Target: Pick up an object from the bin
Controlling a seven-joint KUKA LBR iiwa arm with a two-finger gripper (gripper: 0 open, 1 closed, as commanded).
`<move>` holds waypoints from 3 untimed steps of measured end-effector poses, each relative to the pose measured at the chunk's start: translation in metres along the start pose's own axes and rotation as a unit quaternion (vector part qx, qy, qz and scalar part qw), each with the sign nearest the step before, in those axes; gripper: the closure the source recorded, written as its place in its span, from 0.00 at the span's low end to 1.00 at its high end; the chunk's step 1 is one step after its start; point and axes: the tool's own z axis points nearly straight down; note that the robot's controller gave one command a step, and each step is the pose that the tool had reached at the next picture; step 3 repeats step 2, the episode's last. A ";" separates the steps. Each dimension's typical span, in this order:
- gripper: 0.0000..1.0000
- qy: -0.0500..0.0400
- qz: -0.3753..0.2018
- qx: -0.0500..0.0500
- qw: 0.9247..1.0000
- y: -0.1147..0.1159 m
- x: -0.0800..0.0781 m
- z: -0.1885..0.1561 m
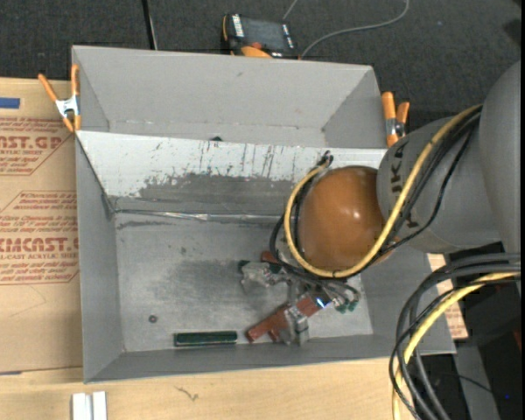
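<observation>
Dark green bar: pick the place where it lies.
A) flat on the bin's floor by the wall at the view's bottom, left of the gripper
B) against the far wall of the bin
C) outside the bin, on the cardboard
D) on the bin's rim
A: the bar lies flat on the floor of the bin, close along the wall at the view's bottom, left of the gripper and apart from it.

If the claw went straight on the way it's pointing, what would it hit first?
Probably the reddish-brown flat piece just below the claw, near the bin's front wall; depth is unclear, so it might reach bare floor instead.
</observation>
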 end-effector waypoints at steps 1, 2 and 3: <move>1.00 0.000 0.001 0.000 1.000 0.000 -0.001 -0.003; 1.00 -0.004 0.024 0.002 1.000 0.006 -0.014 -0.138; 1.00 -0.004 0.024 0.002 1.000 0.006 -0.014 -0.138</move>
